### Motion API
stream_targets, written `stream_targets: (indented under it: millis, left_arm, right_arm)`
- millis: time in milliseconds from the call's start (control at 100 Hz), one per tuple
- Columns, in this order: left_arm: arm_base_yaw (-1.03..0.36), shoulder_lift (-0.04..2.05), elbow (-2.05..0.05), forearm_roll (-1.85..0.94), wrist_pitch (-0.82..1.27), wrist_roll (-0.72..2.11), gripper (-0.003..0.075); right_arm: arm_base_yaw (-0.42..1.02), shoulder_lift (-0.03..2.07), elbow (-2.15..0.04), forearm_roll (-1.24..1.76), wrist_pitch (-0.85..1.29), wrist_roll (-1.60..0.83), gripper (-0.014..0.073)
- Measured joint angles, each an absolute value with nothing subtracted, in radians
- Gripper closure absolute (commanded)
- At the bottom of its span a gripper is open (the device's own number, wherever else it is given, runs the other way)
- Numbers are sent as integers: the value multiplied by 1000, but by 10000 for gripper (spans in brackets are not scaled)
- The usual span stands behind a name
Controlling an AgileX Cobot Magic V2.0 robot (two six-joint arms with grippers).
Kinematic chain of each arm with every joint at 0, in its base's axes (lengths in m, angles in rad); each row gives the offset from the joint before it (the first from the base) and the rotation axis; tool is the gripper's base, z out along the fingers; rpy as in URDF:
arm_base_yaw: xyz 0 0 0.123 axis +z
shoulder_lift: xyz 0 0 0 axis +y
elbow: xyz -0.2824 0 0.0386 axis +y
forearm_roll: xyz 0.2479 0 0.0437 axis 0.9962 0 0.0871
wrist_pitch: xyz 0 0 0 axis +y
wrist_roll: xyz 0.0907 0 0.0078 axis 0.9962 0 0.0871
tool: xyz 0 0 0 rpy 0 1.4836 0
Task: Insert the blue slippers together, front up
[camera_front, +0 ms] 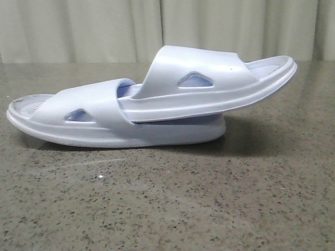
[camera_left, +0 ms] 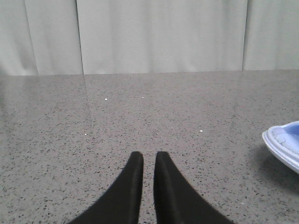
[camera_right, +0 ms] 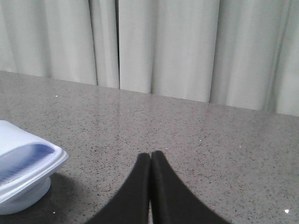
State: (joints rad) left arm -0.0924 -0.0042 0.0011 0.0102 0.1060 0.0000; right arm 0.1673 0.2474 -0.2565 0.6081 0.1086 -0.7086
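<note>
Two pale blue slippers lie nested on the stone table (camera_front: 167, 209) in the front view. The lower slipper (camera_front: 94, 123) rests flat. The upper slipper (camera_front: 209, 83) has one end pushed under the lower one's strap, and its other end sticks up to the right. Neither gripper shows in the front view. My left gripper (camera_left: 149, 156) hovers over bare table, its fingers a narrow gap apart and empty, with a slipper end (camera_left: 284, 143) off to one side. My right gripper (camera_right: 151, 155) is shut on nothing, and the slipper ends (camera_right: 25, 163) lie apart from it.
Pale curtains (camera_front: 157, 26) hang behind the table's far edge. The speckled table surface (camera_right: 224, 140) stretches around both grippers, and only the slippers stand on it.
</note>
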Motion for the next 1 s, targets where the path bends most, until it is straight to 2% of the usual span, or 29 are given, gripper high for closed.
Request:
stream_targets:
  millis: [540,640,830,1000]
  left_arm:
    - [-92,-4,1,10,106,0,704]
    - [-92,-4,1,10,106,0,704]
    - [-92,-4,1,10,106,0,704]
    - [-92,-4,1,10,106,0,704]
  right_arm:
    - [167,247,-225,601,74,-699,701]
    - [167,247,-187,499,0,-572,701]
    - [167,236,-128,145,-39,-188,701]
    - [140,188,-76,68,-39,-91,701]
